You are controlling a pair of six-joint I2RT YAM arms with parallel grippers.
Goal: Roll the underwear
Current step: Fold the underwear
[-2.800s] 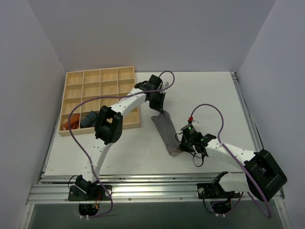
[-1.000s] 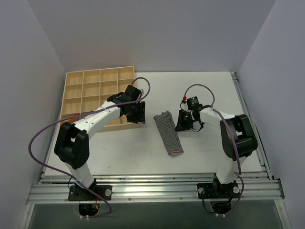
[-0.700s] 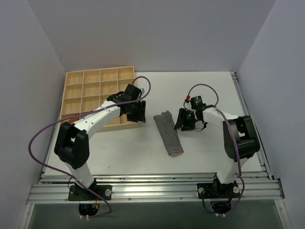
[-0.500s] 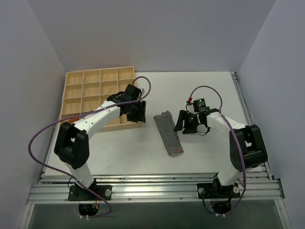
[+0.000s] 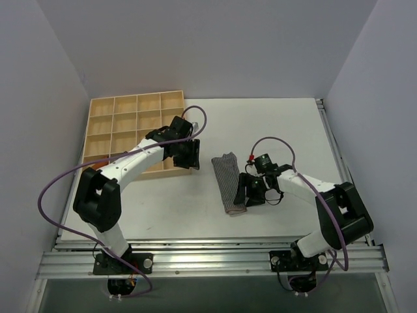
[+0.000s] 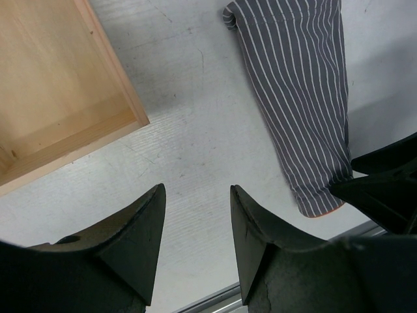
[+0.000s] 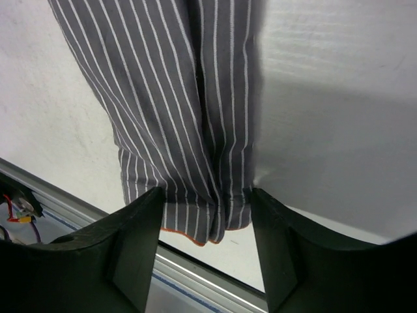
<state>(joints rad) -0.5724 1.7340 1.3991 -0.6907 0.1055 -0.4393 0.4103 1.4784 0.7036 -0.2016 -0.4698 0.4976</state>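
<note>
The underwear (image 5: 227, 179) is a grey cloth with thin white stripes, folded into a long narrow strip flat on the white table, with an orange hem at its near end. My right gripper (image 5: 246, 193) is down at that near end. In the right wrist view its jaws stand open, one on each side of the underwear (image 7: 176, 98), and the right gripper (image 7: 205, 190) is not pinching the cloth. My left gripper (image 5: 189, 156) hovers open over bare table left of the strip's far end. The left wrist view has the left gripper (image 6: 195, 189) empty, with the underwear (image 6: 296, 85) to its right.
A wooden tray (image 5: 137, 96) of square compartments sits at the back left, its corner (image 6: 140, 120) close to my left fingers. The metal rail (image 5: 208, 257) along the table's near edge lies just past the strip's hem, also seen as the rail (image 7: 65, 202) under my right fingers.
My right gripper has moved from beside the strip's far end down to its near end and has opened. The left arm has stayed put.
</note>
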